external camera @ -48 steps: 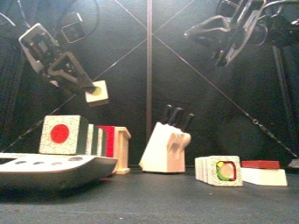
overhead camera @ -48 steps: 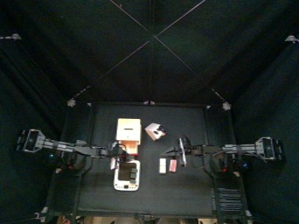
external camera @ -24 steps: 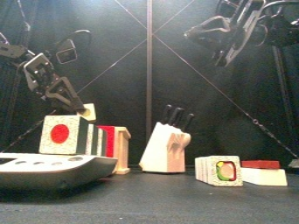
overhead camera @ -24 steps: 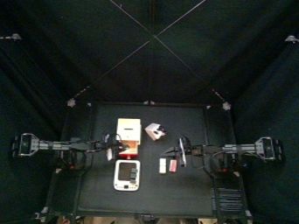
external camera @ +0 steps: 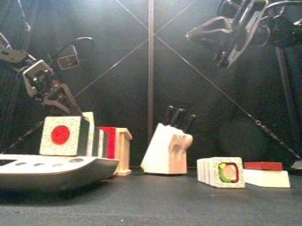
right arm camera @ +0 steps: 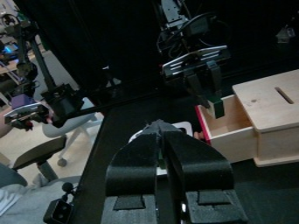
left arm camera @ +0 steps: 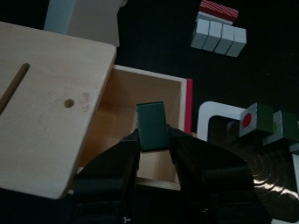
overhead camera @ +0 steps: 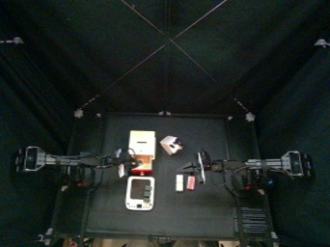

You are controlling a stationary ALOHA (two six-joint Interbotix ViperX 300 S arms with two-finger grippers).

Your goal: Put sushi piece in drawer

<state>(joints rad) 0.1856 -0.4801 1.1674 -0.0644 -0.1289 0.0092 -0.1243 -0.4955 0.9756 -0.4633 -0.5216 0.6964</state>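
Black curtains ring the worktop (overhead camera: 110, 217). On it the drawer (left arm camera: 135, 92) stands pulled open. Left hand (left arm camera: 152, 162) hangs right over it with the sushi piece (left arm camera: 149, 125) between its tips; I cannot tell whether it grips. Right hand (right arm camera: 163, 133) rests high, pressed together. This looks like the drop: next, let go, lift clear.

text: none legible — labels: none — numbers: none — signs: none
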